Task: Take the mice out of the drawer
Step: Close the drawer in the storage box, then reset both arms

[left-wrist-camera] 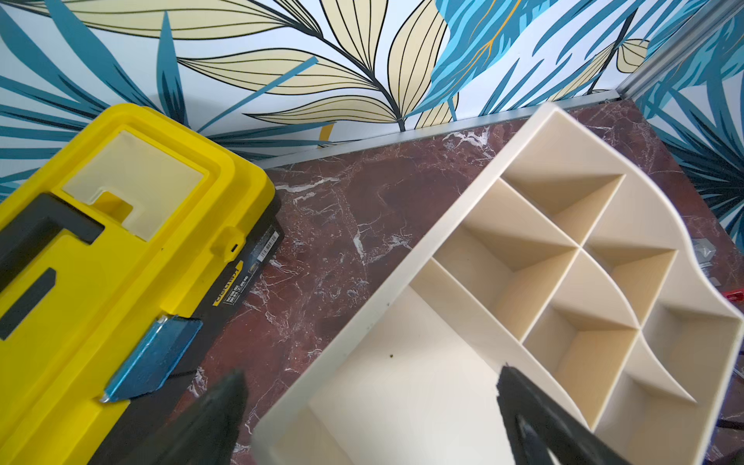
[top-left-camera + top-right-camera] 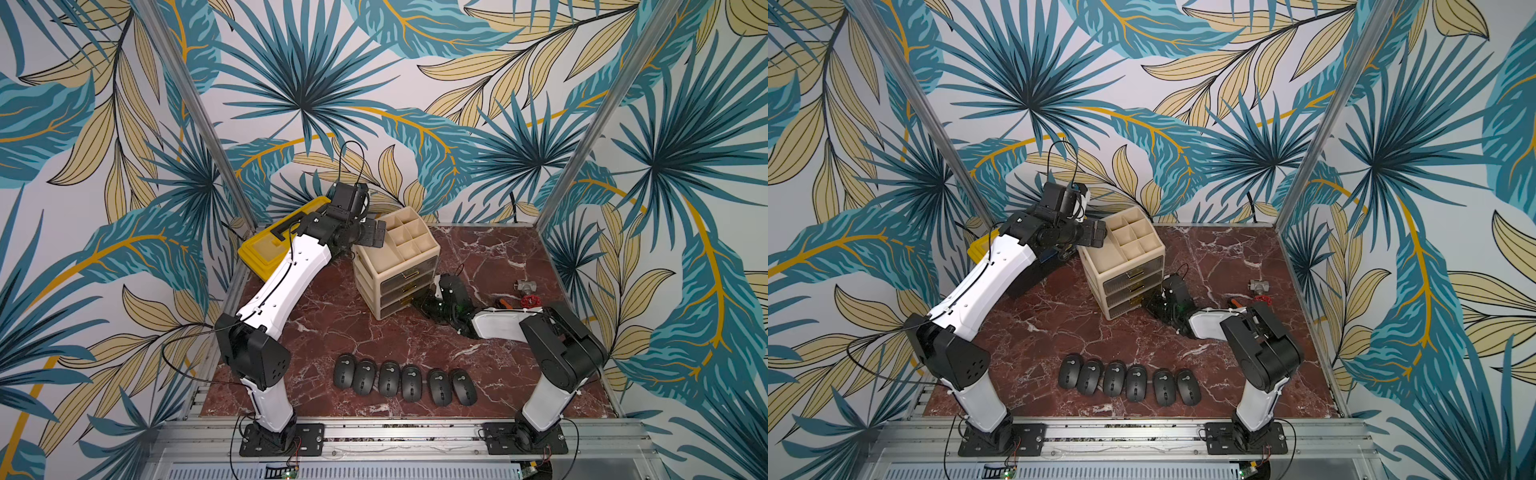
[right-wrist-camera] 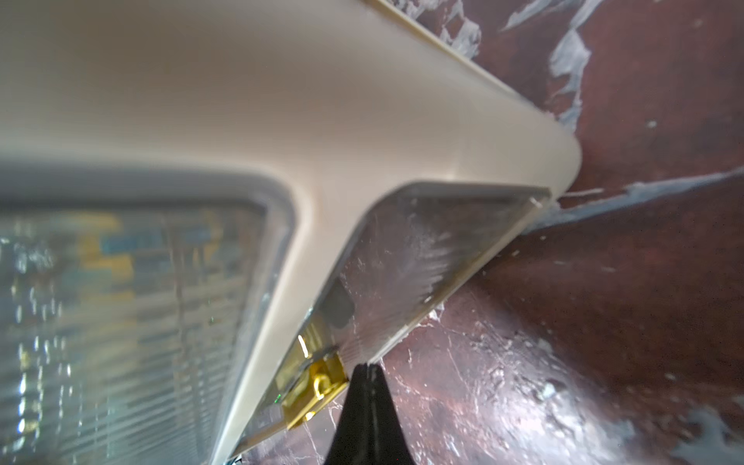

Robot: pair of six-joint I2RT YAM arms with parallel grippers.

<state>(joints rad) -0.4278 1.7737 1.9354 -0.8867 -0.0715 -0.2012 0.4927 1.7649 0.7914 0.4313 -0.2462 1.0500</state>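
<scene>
Six mice (image 2: 412, 382) lie out on the table (image 2: 332, 324) in one side-by-side row near the front edge, btwn the two arm bases, wheels up, each touching or just beside its neighbour. Both top views show the row well apart from the drawer unit (image 2: 399, 266), which sits mid-table toward the back: 3 drawers w/ gold handles, open compartment tray on top.

L gripper (image 2: 376, 237) hangs over the unit's top at the edge nearest the toolbox (image 2: 266, 245), jaws spread wide, nothing in them. L wrist view: L gripper (image 1: 370, 372) has one finger (image 1: 217, 414) over the gap btwn toolbox and unit, the other over the tray.

R gripper (image 2: 422, 305) is low, at the front of the bottom drawer (image 3: 422, 261), jaws clenched together w/ nothing btwn them. R wrist view: R gripper (image 3: 364, 368) is just beside the gold handle (image 3: 318, 382); can't tell if it touches.

Toolbox is yellow, lid shut, in the back left corner. A valve (image 2: 528, 300) w/ a red wheel sits on the right side, behind the R arm.
</scene>
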